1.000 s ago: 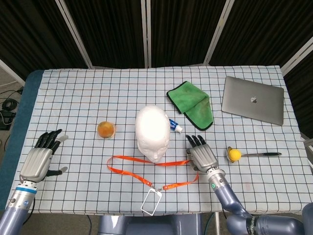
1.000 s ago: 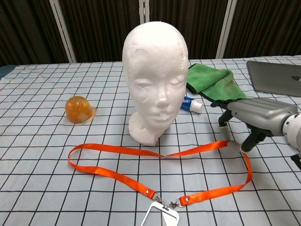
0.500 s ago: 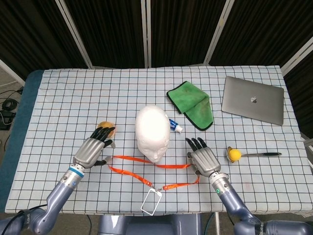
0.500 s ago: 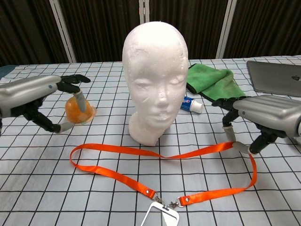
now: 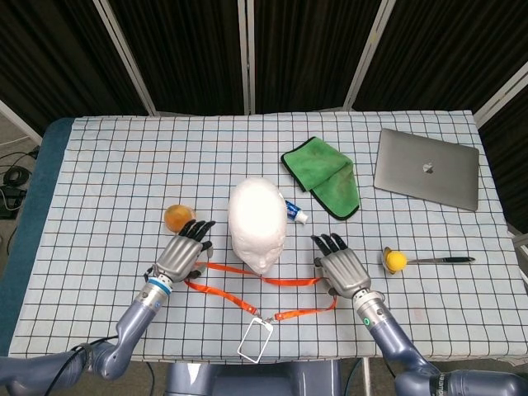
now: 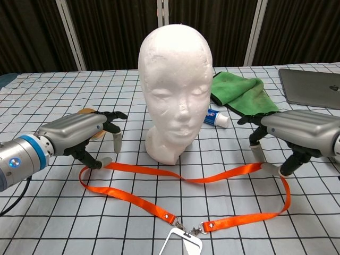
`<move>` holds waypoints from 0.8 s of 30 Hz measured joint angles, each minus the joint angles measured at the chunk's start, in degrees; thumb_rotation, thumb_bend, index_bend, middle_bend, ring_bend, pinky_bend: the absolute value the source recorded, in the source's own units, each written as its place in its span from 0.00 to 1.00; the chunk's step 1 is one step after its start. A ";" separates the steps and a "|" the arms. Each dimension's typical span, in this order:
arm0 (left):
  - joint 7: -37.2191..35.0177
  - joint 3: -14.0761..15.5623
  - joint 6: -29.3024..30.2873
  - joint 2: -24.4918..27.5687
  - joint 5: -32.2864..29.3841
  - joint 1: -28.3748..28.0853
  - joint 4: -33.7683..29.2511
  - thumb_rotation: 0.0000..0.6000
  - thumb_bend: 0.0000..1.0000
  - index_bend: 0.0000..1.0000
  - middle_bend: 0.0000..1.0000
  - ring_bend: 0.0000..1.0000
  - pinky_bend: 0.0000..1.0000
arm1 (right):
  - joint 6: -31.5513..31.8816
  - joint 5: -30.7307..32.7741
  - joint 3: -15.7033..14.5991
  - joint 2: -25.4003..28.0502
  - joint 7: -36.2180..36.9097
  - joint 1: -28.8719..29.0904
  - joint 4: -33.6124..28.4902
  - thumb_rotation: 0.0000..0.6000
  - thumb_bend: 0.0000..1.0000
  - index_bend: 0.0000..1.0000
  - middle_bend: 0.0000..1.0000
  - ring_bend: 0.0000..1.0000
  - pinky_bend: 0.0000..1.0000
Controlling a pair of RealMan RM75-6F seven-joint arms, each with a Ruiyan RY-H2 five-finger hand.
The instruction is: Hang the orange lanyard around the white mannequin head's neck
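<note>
Dark curtain panels stand behind your desk (image 5: 107, 157), which is covered in a white cloth with a black grid. The white mannequin head (image 5: 257, 223) stands upright near the middle, facing the near edge. The orange lanyard (image 6: 186, 178) lies flat on the cloth in front of it, looping from left to right, with its clear badge holder (image 5: 255, 338) at the near edge. Your left hand (image 5: 183, 251) sits over the lanyard's left end, fingers (image 6: 114, 139) apart and curled downward; you cannot tell whether they grip the strap. Your right hand (image 5: 341, 266) is at the right end, thumb and finger pinching the strap. An orange cup (image 5: 176, 217) sits just beyond your left hand. Farther right lie a green cloth (image 5: 324, 181), a small tube (image 5: 295, 211), a laptop (image 5: 427, 168) and a yellow-tipped spoon (image 5: 412, 261).
</note>
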 measured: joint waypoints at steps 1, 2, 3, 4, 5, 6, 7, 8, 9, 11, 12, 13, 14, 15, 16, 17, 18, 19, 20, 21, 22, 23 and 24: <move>-0.03 0.10 -0.23 -0.28 -0.14 -0.13 0.44 1.00 0.44 0.49 0.00 0.00 0.00 | 0.00 0.10 0.07 -0.09 0.00 0.01 0.04 1.00 0.37 0.72 0.05 0.00 0.00; -0.04 0.20 -0.43 -0.56 -0.26 -0.25 0.88 1.00 0.44 0.49 0.00 0.00 0.00 | 0.01 0.26 0.19 -0.26 0.00 0.02 0.09 1.00 0.37 0.72 0.05 0.00 0.00; -0.05 0.36 -0.65 -0.94 -0.41 -0.40 1.47 1.00 0.44 0.49 0.00 0.00 0.00 | 0.02 0.37 0.27 -0.39 -0.04 0.05 0.14 1.00 0.37 0.72 0.05 0.00 0.00; -0.08 0.47 -0.80 -1.23 -0.52 -0.50 1.86 1.00 0.44 0.49 0.00 0.00 0.00 | 0.02 0.45 0.32 -0.50 -0.12 0.08 0.19 1.00 0.37 0.72 0.05 0.00 0.00; -0.11 0.59 -0.91 -1.46 -0.63 -0.58 2.21 1.00 0.44 0.50 0.00 0.00 0.00 | -0.01 0.51 0.35 -0.64 -0.31 0.14 0.25 1.00 0.37 0.72 0.05 0.00 0.00; -0.12 0.70 -0.96 -1.70 -0.73 -0.66 2.60 1.00 0.44 0.50 0.00 0.00 0.00 | -0.02 0.55 0.37 -0.73 -0.47 0.19 0.29 1.00 0.37 0.72 0.05 0.00 0.00; -0.08 0.77 -0.95 -1.83 -0.79 -0.70 2.86 1.00 0.44 0.50 0.00 0.00 0.00 | -0.04 0.60 0.38 -0.83 -0.64 0.24 0.31 1.00 0.37 0.72 0.05 0.00 0.00; -0.04 0.85 -0.94 -1.95 -0.86 -0.73 3.09 1.00 0.44 0.50 0.00 0.00 0.00 | -0.06 0.71 0.40 -0.94 -0.82 0.30 0.31 1.00 0.37 0.72 0.05 0.00 0.00; -0.09 0.95 -0.97 -2.05 -1.02 -0.77 3.24 1.00 0.44 0.50 0.00 0.00 0.00 | -0.07 0.79 0.43 -1.02 -0.92 0.33 0.29 1.00 0.37 0.72 0.05 0.00 0.00; -0.22 1.10 -1.02 -2.12 -1.16 -0.81 3.36 1.00 0.44 0.51 0.00 0.00 0.00 | -0.04 0.90 0.49 -1.12 -1.12 0.38 0.23 1.00 0.37 0.72 0.05 0.00 0.00; -0.25 1.22 -0.99 -2.15 -1.18 -0.82 3.39 1.00 0.44 0.51 0.00 0.00 0.00 | -0.02 0.96 0.50 -1.16 -1.21 0.39 0.21 1.00 0.37 0.72 0.05 0.00 0.00; -0.26 1.34 -0.97 -2.18 -1.19 -0.82 3.41 1.00 0.44 0.51 0.00 0.00 0.00 | 0.01 1.01 0.52 -1.19 -1.24 0.39 0.18 1.00 0.37 0.72 0.05 0.00 0.00; -0.24 1.45 -0.97 -2.20 -1.22 -0.84 3.42 1.00 0.45 0.52 0.00 0.00 0.00 | 0.04 1.06 0.54 -1.21 -1.26 0.38 0.11 1.00 0.37 0.72 0.05 0.00 0.00; -0.16 1.56 -0.95 -2.21 -1.26 -0.86 3.43 1.00 0.46 0.54 0.00 0.00 0.00 | 0.07 1.07 0.53 -1.22 -1.26 0.36 0.09 1.00 0.37 0.72 0.05 0.00 0.00; -0.05 1.62 -0.91 -2.24 -1.31 -0.87 3.44 1.00 0.47 0.55 0.00 0.00 0.00 | 0.07 1.07 0.51 -1.22 -1.27 0.35 0.09 1.00 0.37 0.72 0.05 0.00 0.00; 0.03 1.67 -0.84 -2.29 -1.38 -0.87 3.45 1.00 0.47 0.56 0.00 0.00 0.00 | 0.06 1.05 0.47 -1.22 -1.28 0.34 0.09 1.00 0.37 0.72 0.05 0.00 0.00; 0.05 1.69 -0.74 -2.35 -1.48 -0.87 3.46 1.00 0.48 0.58 0.00 0.00 0.00 | 0.05 1.03 0.43 -1.22 -1.30 0.33 0.12 1.00 0.37 0.72 0.05 0.00 0.00; 0.07 1.70 -0.67 -2.39 -1.58 -0.86 3.47 1.00 0.49 0.59 0.00 0.00 0.00 | 0.04 1.02 0.42 -1.22 -1.30 0.33 0.13 1.00 0.37 0.72 0.05 0.00 0.00; 0.10 1.71 -0.62 -2.43 -1.69 -0.87 3.47 1.00 0.50 0.60 0.00 0.00 0.00 | 0.03 0.98 0.43 -1.23 -1.25 0.33 0.13 1.00 0.37 0.72 0.05 0.00 0.00; 0.11 1.74 -0.57 -2.46 -1.84 -0.87 3.41 1.00 0.50 0.62 0.00 0.00 0.00 | 0.04 0.93 0.43 -1.23 -1.22 0.32 0.11 1.00 0.37 0.72 0.05 0.00 0.00; 0.12 1.80 -0.52 -2.46 -1.88 -0.86 3.37 1.00 0.51 0.63 0.00 0.00 0.00 | 0.06 0.85 0.42 -1.21 -1.19 0.31 0.07 1.00 0.37 0.72 0.05 0.00 0.00; 0.16 1.90 -0.50 -2.47 -1.89 -0.86 3.38 1.00 0.51 0.64 0.00 0.00 0.00 | 0.08 0.75 0.39 -1.18 -1.16 0.28 0.02 1.00 0.37 0.72 0.05 0.00 0.00; 0.22 2.07 -0.49 -2.49 -1.90 -0.85 3.43 1.00 0.51 0.66 0.00 0.00 0.00 | 0.09 0.67 0.35 -1.14 -1.15 0.27 -0.02 1.00 0.37 0.72 0.05 0.00 0.00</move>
